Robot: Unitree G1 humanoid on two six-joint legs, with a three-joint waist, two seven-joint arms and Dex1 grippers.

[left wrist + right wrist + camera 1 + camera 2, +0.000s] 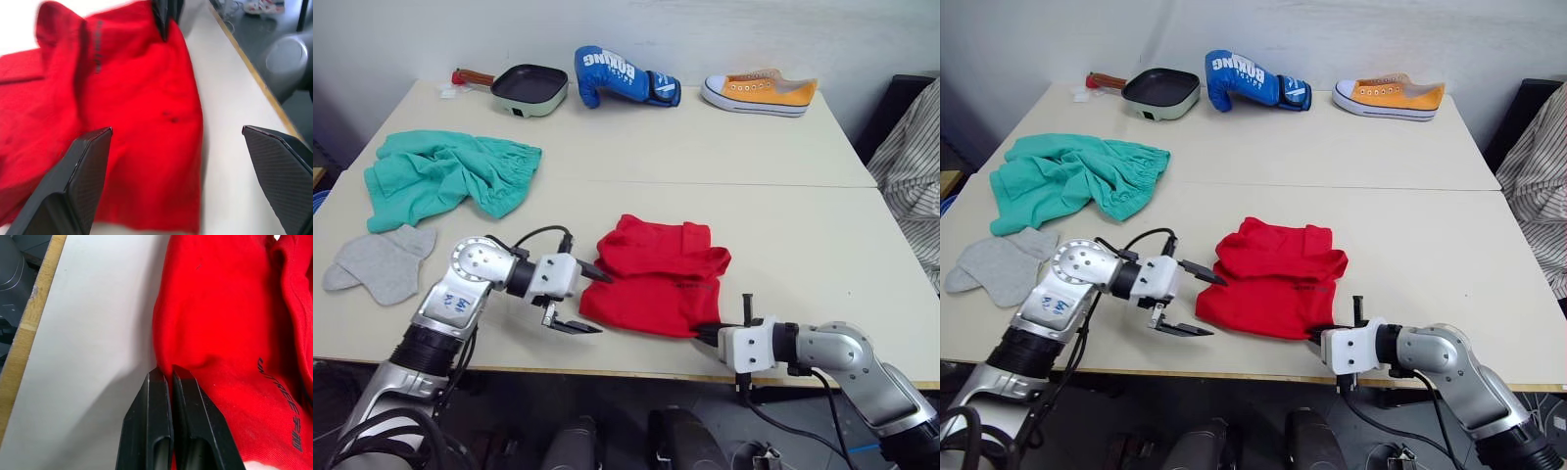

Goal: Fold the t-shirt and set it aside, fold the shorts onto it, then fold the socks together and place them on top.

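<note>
Your red t-shirt point(656, 276) is lying in a bunched, partly folded heap near the front edge of the table point(803, 245), about in the middle between your two arms. Your right gripper point(169, 374) is pinching the shirt's near right corner, and its two black fingers are pressed tight together on the red cloth, right down at the table top. Small dark print is showing on the cloth just beside those fingers. Your left gripper point(579, 299) is sitting at the shirt's left edge with its fingers point(83, 166) spread wide apart, one tip reaching the red cloth and the other hanging lower by the table edge, and it is holding nothing. The teal-green shorts point(445, 176) are lying crumpled on the left side of the table, well apart from the shirt. The grey socks point(382, 262) are lying flat just in front of the shorts, close to your left arm. Along the far edge of the table you are seeing a small pan point(529, 88) with a red handle, a blue boxing glove point(617, 76) next to it, and an orange sneaker point(759, 93) farther to the right. A striped cloth point(911, 176) is hanging at the right side, off the table.
</note>
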